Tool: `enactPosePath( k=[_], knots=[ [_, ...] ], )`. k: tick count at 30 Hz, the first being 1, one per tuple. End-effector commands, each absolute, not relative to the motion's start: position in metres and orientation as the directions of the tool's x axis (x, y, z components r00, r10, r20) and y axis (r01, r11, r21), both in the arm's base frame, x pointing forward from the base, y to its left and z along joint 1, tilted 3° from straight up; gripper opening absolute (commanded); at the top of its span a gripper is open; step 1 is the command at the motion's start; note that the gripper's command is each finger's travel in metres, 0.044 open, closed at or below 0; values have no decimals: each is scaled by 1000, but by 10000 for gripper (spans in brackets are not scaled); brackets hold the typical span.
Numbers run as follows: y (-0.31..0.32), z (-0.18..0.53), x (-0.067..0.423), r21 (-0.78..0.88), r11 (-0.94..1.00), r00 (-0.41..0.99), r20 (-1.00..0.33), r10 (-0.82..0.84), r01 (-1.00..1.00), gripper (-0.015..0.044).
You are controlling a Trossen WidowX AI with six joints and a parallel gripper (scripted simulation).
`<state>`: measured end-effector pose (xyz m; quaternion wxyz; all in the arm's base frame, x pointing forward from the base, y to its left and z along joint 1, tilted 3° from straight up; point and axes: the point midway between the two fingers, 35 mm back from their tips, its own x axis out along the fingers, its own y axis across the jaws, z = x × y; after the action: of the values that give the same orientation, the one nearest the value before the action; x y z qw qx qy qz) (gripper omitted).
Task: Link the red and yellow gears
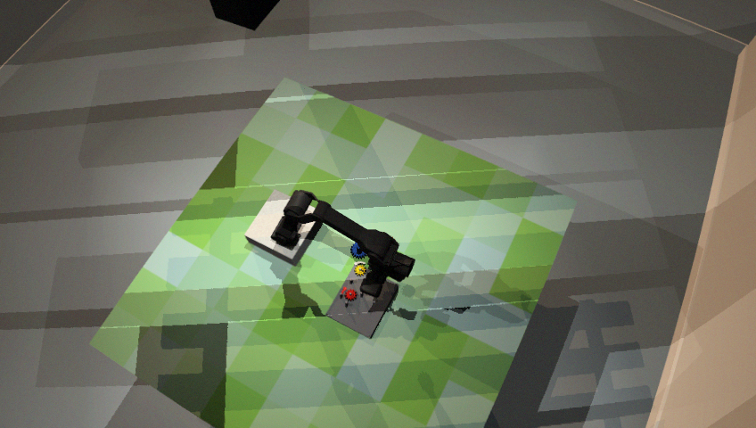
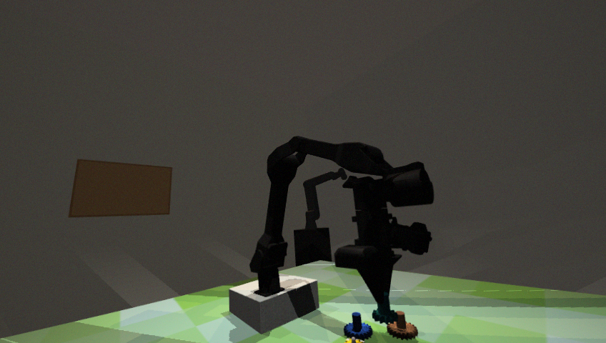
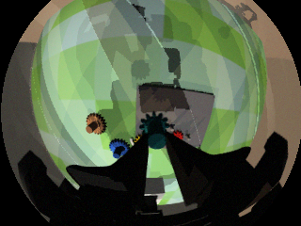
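Observation:
My gripper (image 2: 384, 299) (image 3: 156, 136) is shut on the stem of a teal gear (image 2: 384, 315) (image 3: 154, 123) and holds it raised; in the wrist view it overlaps the grey board (image 1: 365, 325) (image 3: 202, 109). The red gear (image 1: 352, 292) (image 3: 178, 136) and yellow gear (image 1: 362, 270) (image 2: 356, 341) (image 3: 137, 138) are on the board. Small dark pegs show around the red gear in the top view, too small to judge well. A blue gear (image 1: 357, 251) (image 2: 358, 330) (image 3: 118, 148) and a brown gear (image 2: 401, 329) (image 3: 96, 123) stand on the table. The arm hides the brown and teal gears in the top view.
The arm's pale base block (image 1: 264, 227) (image 2: 244, 312) stands on the green checkered table. The blue gear is just beyond the board's yellow-gear end. The arm covers part of the board in the top view. Shadows fall across board and table.

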<state>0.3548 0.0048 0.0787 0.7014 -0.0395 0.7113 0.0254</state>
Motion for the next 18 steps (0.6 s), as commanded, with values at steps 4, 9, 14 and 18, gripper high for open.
enactPosePath(
  k=[4, 9, 14, 18],
  knots=[
    [-7, 73, 348, -25, 995, -9, -1000, -26, -93, 0],
    [-14, 68, 343, -26, 995, -10, -1000, -27, -93, 0],
    [-21, 64, 337, -26, 995, -10, -1000, -27, -93, 0],
    [-26, 60, 332, -27, 995, -11, -1000, -28, -93, 0]
  ],
)
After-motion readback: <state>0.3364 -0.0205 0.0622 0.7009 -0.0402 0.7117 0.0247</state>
